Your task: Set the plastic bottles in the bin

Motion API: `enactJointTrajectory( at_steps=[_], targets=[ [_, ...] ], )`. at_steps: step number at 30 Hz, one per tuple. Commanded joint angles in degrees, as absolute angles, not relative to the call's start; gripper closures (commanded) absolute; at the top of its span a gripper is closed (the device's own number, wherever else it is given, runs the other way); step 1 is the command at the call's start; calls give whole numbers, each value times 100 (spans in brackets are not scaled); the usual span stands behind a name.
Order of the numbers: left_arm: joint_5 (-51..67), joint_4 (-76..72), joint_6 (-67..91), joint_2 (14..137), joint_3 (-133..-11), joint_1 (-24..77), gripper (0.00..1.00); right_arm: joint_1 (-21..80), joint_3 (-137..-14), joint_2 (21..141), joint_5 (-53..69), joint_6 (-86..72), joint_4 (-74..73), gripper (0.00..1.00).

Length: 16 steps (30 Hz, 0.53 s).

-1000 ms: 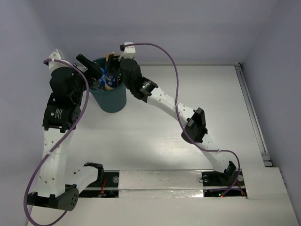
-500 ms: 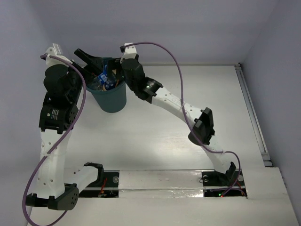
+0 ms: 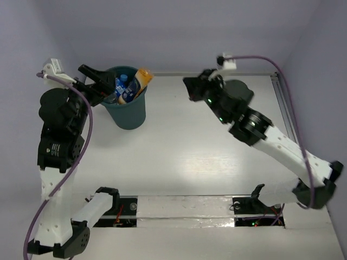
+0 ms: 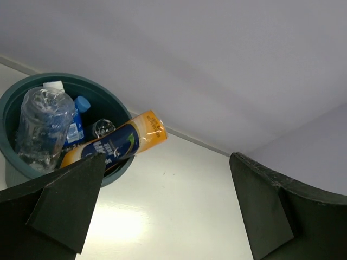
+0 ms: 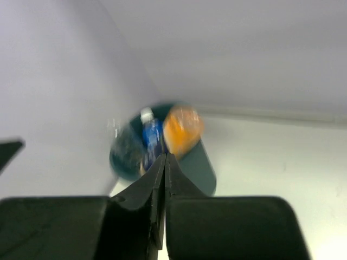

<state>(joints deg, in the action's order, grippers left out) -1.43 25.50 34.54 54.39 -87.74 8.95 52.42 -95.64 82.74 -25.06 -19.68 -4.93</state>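
The dark teal bin (image 3: 130,115) stands at the table's back left. Inside it are clear plastic bottles with blue labels (image 3: 120,85), and an orange bottle (image 3: 139,82) leans out over the bin's right rim. My left gripper (image 3: 97,81) hovers open at the bin's left rim, nothing between its fingers. My right gripper (image 3: 190,88) is shut on nothing, well to the right of the bin. The left wrist view shows the bin (image 4: 70,77), a clear crinkled bottle (image 4: 40,127), the orange bottle (image 4: 122,140) and the open left gripper (image 4: 168,179). In the blurred right wrist view the shut right gripper (image 5: 165,158) points at the bin (image 5: 200,168).
A rail (image 3: 288,127) runs along the table's right edge. Walls close in behind and to the left of the bin. Purple cables (image 3: 87,124) loop beside both arms. The arm bases (image 3: 179,208) sit at the near edge.
My right arm has pulled back from over the bin to the right and shut its jaws. The orange bottle now rests in the bin. The left arm shifted slightly left.
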Motion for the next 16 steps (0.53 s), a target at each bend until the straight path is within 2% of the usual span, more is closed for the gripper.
enactJointTrajectory(
  at_steps=[1,2,4,7,8,11,13,16],
  targets=[
    [-88,2601,3313,4958,-8473,914,1,5195,-8046,6675,-2390,-2267,-457,100],
    [-114,2636,3305,4887,-8394,914,1,5194,-7337,6288,-2591,-2285,-701,100],
    [-106,2741,3313,4711,-8236,914,1,5194,-6779,5271,-2829,-2416,-1079,99],
    [-35,2821,3287,4580,-8122,914,1,5194,-6075,4450,-3234,-2881,-1975,81],
    [-26,2786,3261,4544,-8069,914,1,5194,-5943,4030,-3321,-3022,-2247,59],
    [158,2699,3331,4412,-7841,914,1,5194,-5512,3553,-3550,-3462,-2556,22],
    [272,2637,3427,4368,-7648,914,1,5194,-5484,3516,-3586,-3647,-2628,17],
    [378,2593,3533,4403,-7594,914,1,5194,-5912,3647,-3647,-3586,-2777,16]
  ],
)
